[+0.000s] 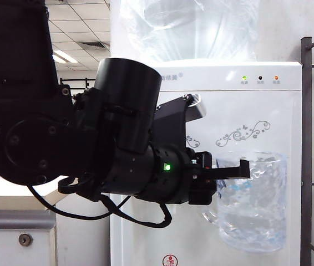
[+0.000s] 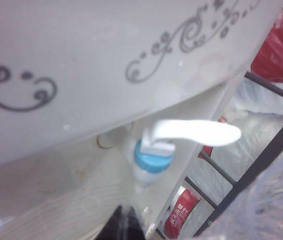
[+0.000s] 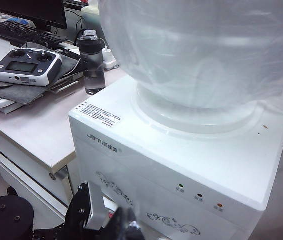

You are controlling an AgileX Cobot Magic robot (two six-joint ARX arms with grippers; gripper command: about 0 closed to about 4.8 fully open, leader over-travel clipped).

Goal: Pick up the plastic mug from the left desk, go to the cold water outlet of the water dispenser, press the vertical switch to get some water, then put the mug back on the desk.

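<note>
this looks like an office. a white water dispenser (image 3: pixel 181 165) topped by a clear jug (image 3: pixel 201 50) stands beside a pale-topped desk (image 3: pixel 41 130). on the desk, toward ten o'clock in the right wrist view, sit a black keyboard (image 3: pixel 19 32), a monitor (image 3: pixel 26 11) and a handheld controller (image 3: pixel 27 66). suspended ceiling tiles with a strip light (image 1: pixel 62 57) show at eleven o'clock in the exterior view.
</note>
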